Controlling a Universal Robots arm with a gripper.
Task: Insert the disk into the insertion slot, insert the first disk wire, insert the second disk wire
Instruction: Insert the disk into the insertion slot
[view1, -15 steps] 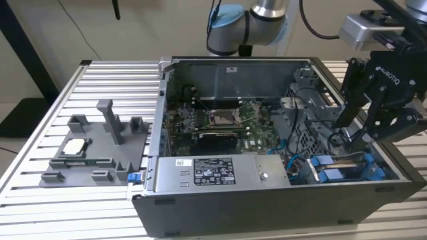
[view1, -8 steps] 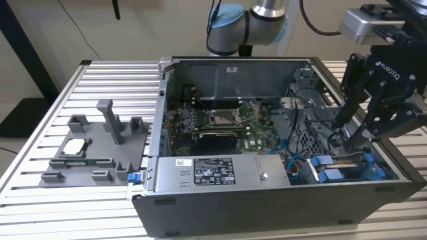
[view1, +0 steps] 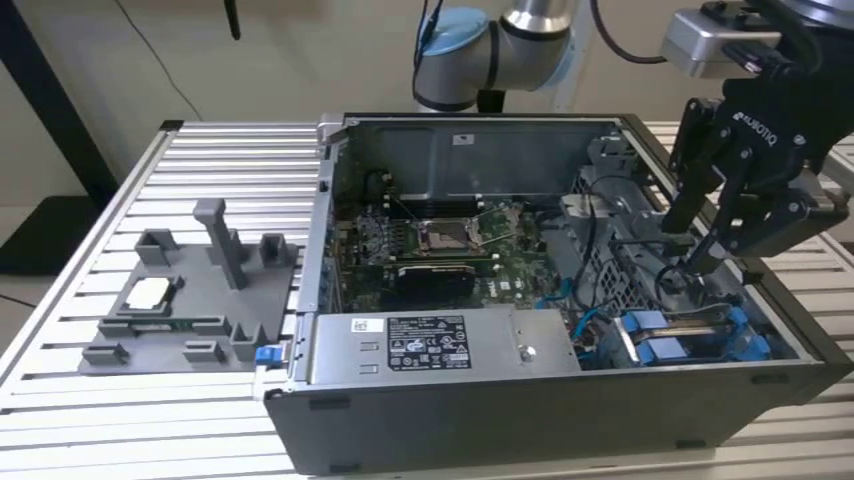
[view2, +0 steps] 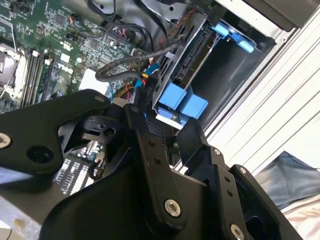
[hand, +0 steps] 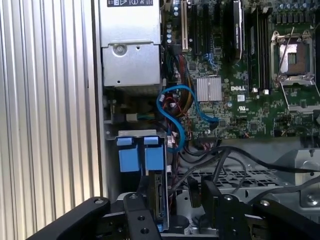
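Your disk (view1: 667, 345) looks seated in the insertion slot (view1: 614, 275), in the case (view1: 441, 410) corner beside the power supply (view1: 427, 345), so you're on the wire steps. Your hand (view1: 697, 262) hangs just above that slot; its fingers are partly open. Wiring calls for a square approach to the disk's connector edge (hand: 158, 197). The power supply's label (view1: 430, 342) I cannot read.

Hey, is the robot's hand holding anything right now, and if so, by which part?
No, it is holding nothing. The hand hangs about level with the computer case's open rim, beside the disk at its connector end and some dark cables, with its grasp empty.
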